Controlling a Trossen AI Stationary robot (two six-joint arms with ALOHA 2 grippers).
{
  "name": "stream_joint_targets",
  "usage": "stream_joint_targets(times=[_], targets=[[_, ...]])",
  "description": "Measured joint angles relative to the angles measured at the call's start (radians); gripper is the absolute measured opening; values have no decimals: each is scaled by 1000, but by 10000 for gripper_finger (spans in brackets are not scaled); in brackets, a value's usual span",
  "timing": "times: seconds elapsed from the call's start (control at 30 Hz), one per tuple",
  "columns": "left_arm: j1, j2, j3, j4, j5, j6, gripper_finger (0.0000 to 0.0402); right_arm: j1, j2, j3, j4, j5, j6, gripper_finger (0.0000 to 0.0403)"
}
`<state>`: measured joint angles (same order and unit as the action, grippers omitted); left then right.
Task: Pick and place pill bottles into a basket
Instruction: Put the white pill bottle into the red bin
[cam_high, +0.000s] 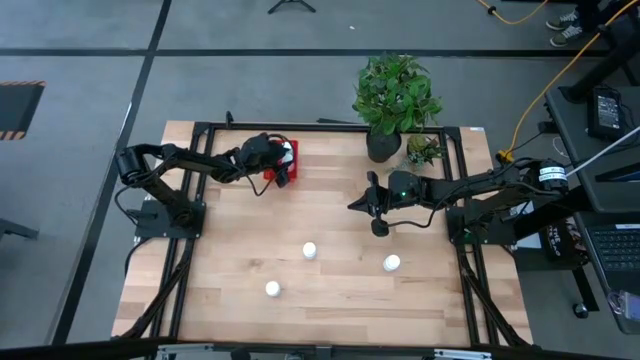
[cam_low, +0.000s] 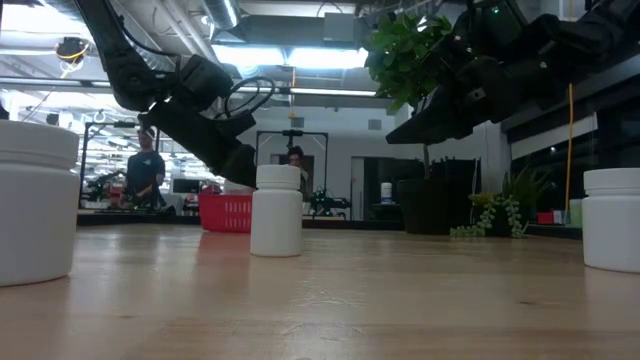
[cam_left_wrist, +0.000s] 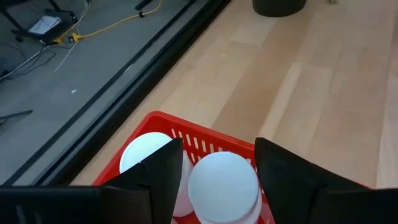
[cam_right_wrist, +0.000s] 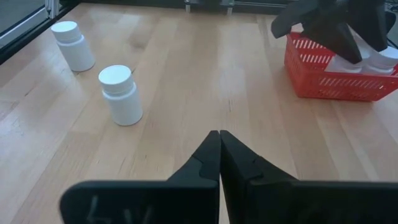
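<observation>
White pill bottle (cam_left_wrist: 224, 186) sits between left gripper (cam_left_wrist: 217, 180) fingers, over basket (cam_left_wrist: 205, 140).

table (cam_right_wrist: 205, 68): pale wood planks, smooth satin | basket (cam_left_wrist: 205, 140): red slotted plastic, glossy | bottle (cam_left_wrist: 224, 186) between fingers (cam_left_wrist: 155, 180): white matt plastic | fingers: black matt plastic

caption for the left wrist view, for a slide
Left gripper holds a pill bottle over the red basket.

A big lab or workshop room is shown. A wooden bench (cam_high: 330, 290) in a black metal frame is set on a grey floor (cam_high: 80, 30). Yellow cables (cam_high: 560, 60), a laptop (cam_high: 612, 245), ceiling lights (cam_low: 250, 55) and people (cam_low: 147, 170) at desks are seen around it.
</observation>
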<state>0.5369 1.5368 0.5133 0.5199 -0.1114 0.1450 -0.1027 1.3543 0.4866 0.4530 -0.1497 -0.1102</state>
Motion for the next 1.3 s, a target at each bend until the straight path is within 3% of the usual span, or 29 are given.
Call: stream_joint_targets(times=[0.3,0.63,0.87,1.0,1.3], targets=[[-7,-28,0,1,0,15,192,0,0,0,0,0,0,4],[-113,-258,12,-35,0,76,192,0,0,0,0,0,-6,4],[-260,-421,13,-223,-3,63,189,0,0,0,0,1,-26,4],[-370,-487,13,-304,-55,51,180,0,0,0,0,1,-29,4],[-562,-512,13,-520,-102,16,142,0,0,0,12,1,0,4]])
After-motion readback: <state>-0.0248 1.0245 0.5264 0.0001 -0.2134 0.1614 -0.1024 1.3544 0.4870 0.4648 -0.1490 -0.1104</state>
